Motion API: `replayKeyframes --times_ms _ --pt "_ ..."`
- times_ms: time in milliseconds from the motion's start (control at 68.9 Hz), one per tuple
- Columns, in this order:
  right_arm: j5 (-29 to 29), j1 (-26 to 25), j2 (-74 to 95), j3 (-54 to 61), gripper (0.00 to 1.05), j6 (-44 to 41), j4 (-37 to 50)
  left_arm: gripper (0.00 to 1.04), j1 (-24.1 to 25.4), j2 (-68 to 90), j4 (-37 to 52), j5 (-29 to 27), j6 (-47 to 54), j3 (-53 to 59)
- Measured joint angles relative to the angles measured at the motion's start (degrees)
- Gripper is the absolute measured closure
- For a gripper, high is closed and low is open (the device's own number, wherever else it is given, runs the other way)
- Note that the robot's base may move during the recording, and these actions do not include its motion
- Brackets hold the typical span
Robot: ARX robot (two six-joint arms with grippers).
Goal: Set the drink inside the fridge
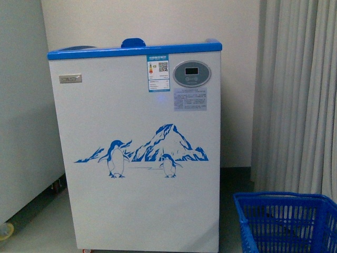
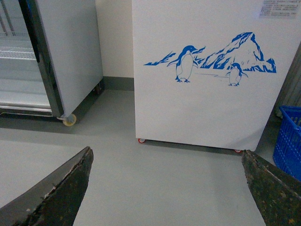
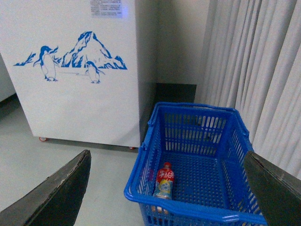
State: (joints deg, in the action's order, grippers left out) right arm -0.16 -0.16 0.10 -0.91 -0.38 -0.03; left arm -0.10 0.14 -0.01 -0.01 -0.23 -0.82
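White boxy blue-rimmed fridge [image 1: 137, 200]. Beside fridge, blue plastic lattice basket [image 3: 142, 165] holds red-capped drink bottle [image 3: 164, 181]. Left hand [image 2: 167, 150], right hand [image 3: 167, 153]: spread open.

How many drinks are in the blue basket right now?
1: a red-capped bottle inside the blue basket, by the wall nearest the right wrist camera. Others may hide behind that wall.

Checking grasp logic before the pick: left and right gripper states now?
Left gripper: open, holding nothing.
Right gripper: open, holding nothing.
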Motion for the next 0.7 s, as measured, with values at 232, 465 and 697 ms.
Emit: replayKeyframes --times_ms 232,465,697 --pt "0.0 0.0 0.0 0.0 0.08 -0.02 0.0 0.08 0.0 0.0 0.0 0.0 0.0 0.0" --pt "0.0 0.0 0.02 0.0 0.08 0.0 0.0 0.08 0.0 0.0 0.0 0.02 0.0 -0.02" --pt "0.0 0.0 0.02 0.0 0.08 -0.02 0.0 0.08 0.0 0.0 0.0 0.0 0.0 0.0"
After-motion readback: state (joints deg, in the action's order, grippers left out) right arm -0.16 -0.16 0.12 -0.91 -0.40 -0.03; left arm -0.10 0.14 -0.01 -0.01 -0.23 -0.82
